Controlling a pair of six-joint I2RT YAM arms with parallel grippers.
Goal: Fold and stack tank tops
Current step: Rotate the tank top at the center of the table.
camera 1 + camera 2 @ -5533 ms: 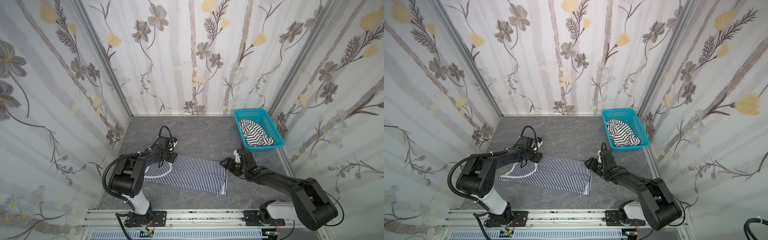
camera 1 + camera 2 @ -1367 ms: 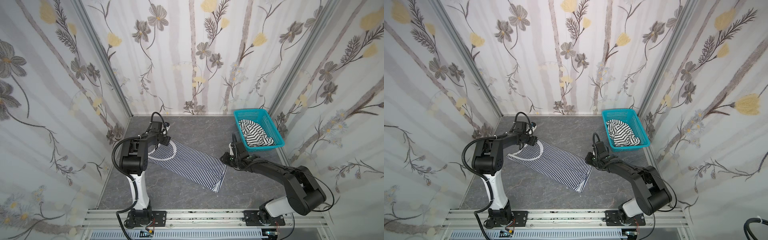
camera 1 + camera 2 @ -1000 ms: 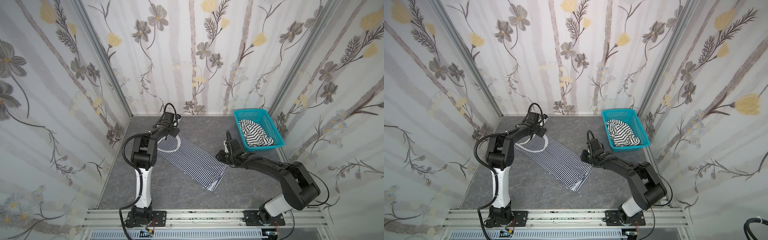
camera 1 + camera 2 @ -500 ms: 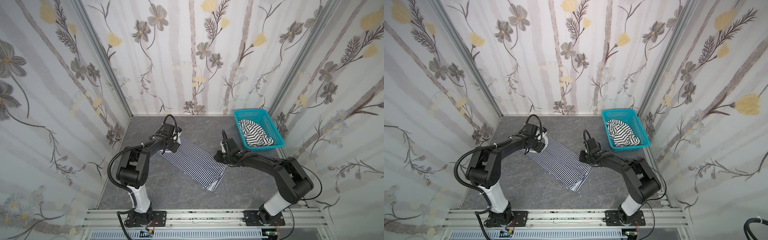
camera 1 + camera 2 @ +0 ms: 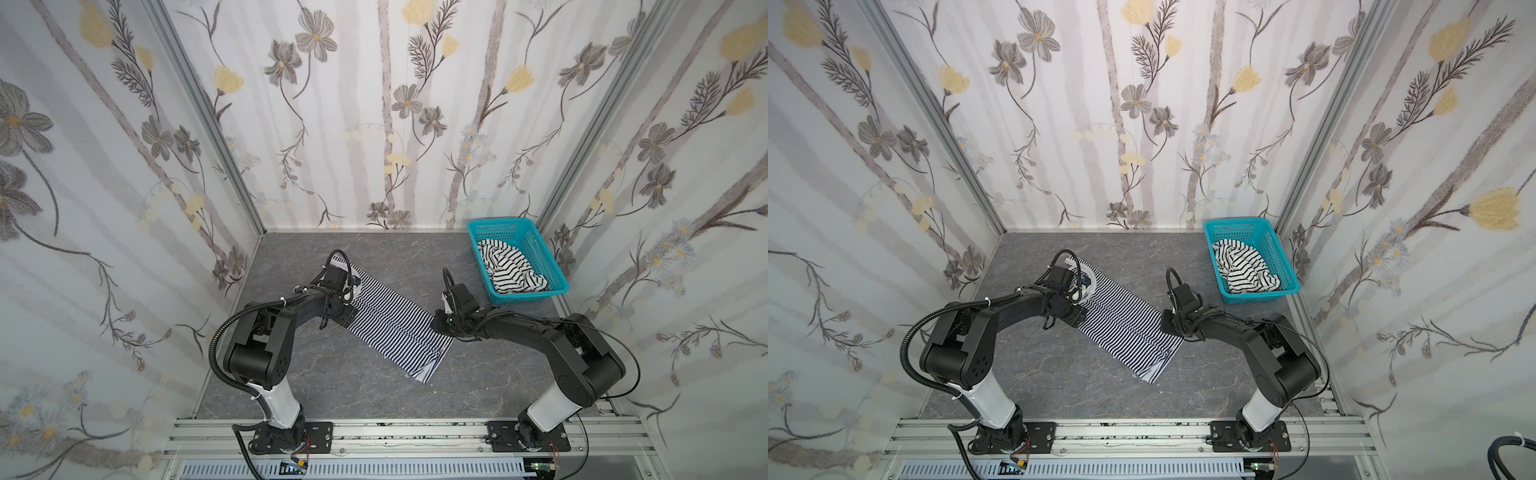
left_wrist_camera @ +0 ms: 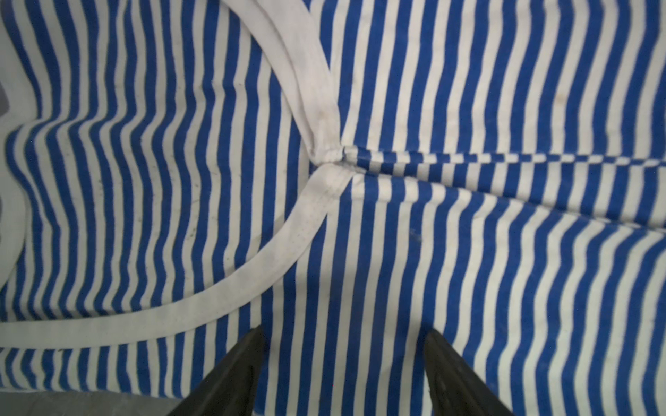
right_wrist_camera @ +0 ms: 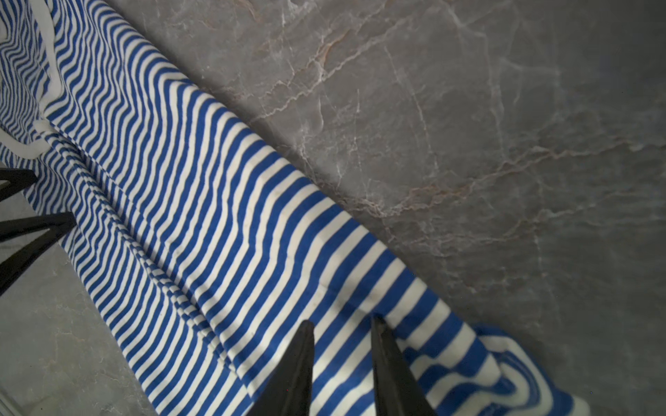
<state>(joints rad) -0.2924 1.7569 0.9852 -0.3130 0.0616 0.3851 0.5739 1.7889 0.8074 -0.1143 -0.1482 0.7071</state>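
Note:
The navy-and-white tank top lies on the grey table as a long narrow strip, running diagonally from far left to near right. My left gripper stands open over the strip's near edge at the strap end, beside the white armhole binding. My right gripper is at the hem end. Its jaws are narrowly apart and flat stripes run on between them. The black-striped white tank top lies crumpled in the basket.
The teal basket stands at the back right corner. Floral walls close in the table on three sides. An aluminium rail carrying both arm bases runs along the front. Bare grey table lies in front of the strip.
My left gripper has drawn back from the far strap end to the strip's near edge. My right gripper has crept a little left along the hem. The top has barely shifted.

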